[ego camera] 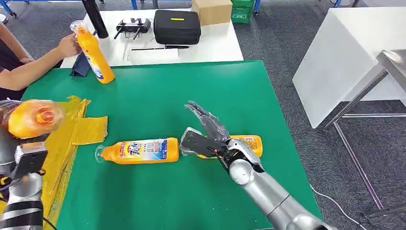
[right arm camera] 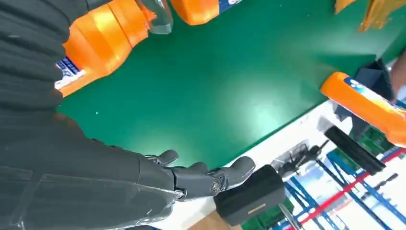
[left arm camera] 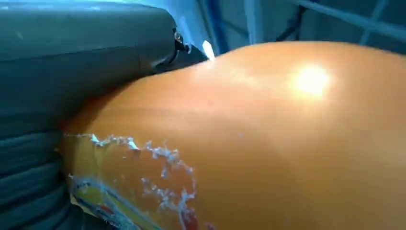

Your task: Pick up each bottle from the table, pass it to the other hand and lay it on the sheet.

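My left hand (ego camera: 19, 141) grips an orange bottle (ego camera: 33, 117) above the yellow sheet (ego camera: 72, 136) at the table's left edge, its cap end facing the camera. The left wrist view shows that bottle (left arm camera: 268, 143) close against the hand (left arm camera: 57, 72). A second orange bottle (ego camera: 139, 151) lies on its side in the middle of the green table. A third bottle (ego camera: 251, 143) lies just right of it, partly hidden by my right hand (ego camera: 208, 134). That hand hovers open over it with fingers spread (right arm camera: 201, 179), the bottle (right arm camera: 100, 38) well below it on the table.
A person's hand at the far left corner holds another orange bottle (ego camera: 93, 52) upright on the table. Behind it stands a white table (ego camera: 210, 43) with a black case (ego camera: 176, 26) and a cardboard box (ego camera: 211, 10). A white cabinet (ego camera: 349, 57) stands to the right.
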